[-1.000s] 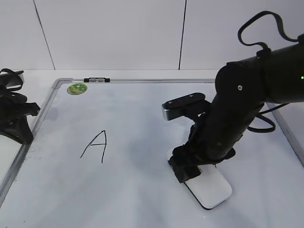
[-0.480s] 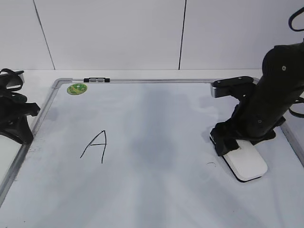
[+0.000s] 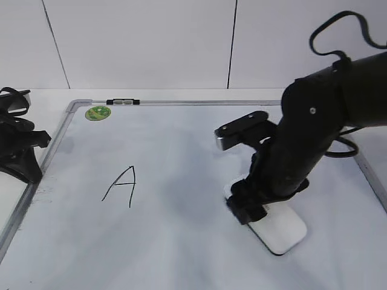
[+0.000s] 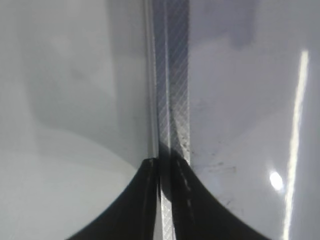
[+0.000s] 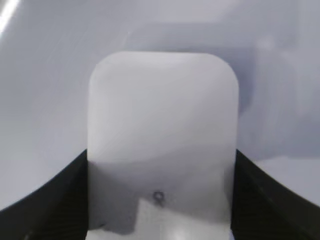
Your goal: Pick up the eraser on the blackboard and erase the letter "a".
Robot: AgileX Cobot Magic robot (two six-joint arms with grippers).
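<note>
The eraser (image 3: 279, 230) lies flat on the blackboard (image 3: 181, 254), its near end clamped between the right fingers (image 5: 250, 195), one dark pad pressed against each long side in the right wrist view, the free end jutting beyond their tips. The right arm (image 3: 308, 139) covers the board just behind the fingers, so the letter "a" cannot be made out in any view. Well off to the fingers' left stands a capital "A" (image 3: 121, 185), and farther back a green magnet (image 3: 98, 112) and a clip (image 3: 123, 102) on the frame. The left fingers (image 4: 165, 200) (the wrist and high views show them) are closed together, empty, over the board's metal frame (image 4: 172, 90) at the counter (image 3: 36, 99) edge.
</note>
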